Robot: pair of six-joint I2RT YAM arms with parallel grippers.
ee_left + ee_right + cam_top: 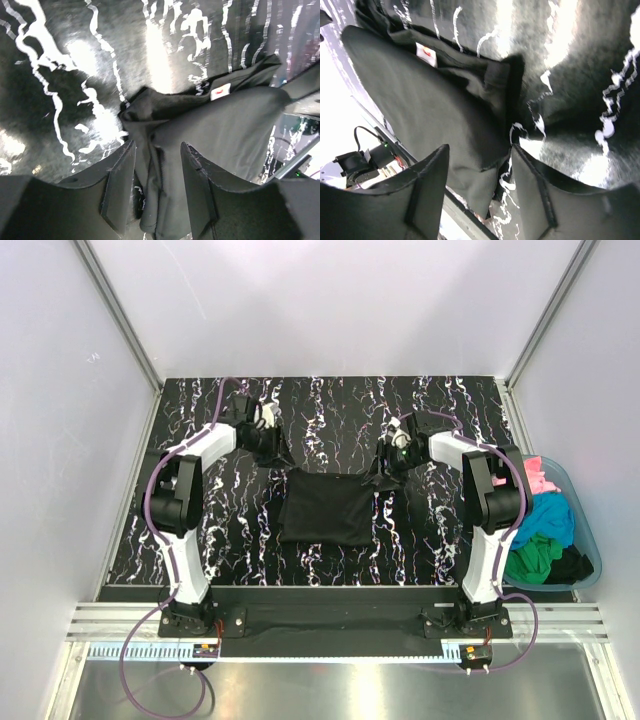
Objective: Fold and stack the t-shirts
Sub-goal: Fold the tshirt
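Left gripper (pixel 158 152): fingers open near bunched far-left corner of black t-shirt (pixel 325 508). Right gripper (pixel 480 155): likewise open at far-right corner, near collar label (pixel 426 54). Shirt body lay flat mid-table (pixel 330 410), far corners resting on the table. Right of it, teal tub (pixel 592 545) held pink t-shirt (pixel 540 478), turquoise t-shirt (pixel 548 520), green t-shirt (pixel 530 558).

Shirt (pixel 325 508) mid-table (pixel 240 532); tub (pixel 594 558) off right edge, holding other shirts (pixel 548 520).
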